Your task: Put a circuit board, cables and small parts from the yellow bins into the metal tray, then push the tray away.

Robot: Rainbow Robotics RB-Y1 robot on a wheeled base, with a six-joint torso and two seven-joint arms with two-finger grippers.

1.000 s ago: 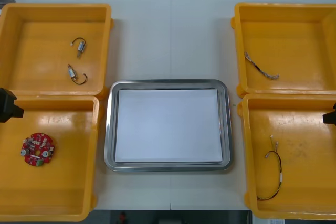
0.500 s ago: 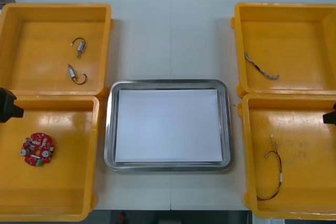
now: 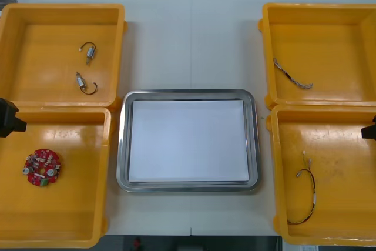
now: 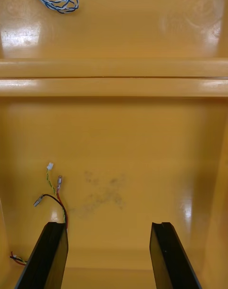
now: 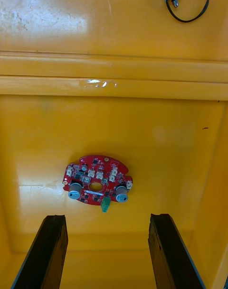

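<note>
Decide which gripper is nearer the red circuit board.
Left. The left gripper, open, hangs over the near left bin with the circuit board just ahead of its fingers. The right gripper is over the near right bin, across the metal tray.

A: Left gripper [image 5: 107, 218] status?
B: Fingers [image 5: 47, 251] spread wide, nothing between them. Both black, tips level. It sits out at the robot's far left.
A: Right gripper [image 4: 109, 225]?
B: Same pose: spread, empty, out at far right. Well apart from the left one, roughly level with it.
</note>
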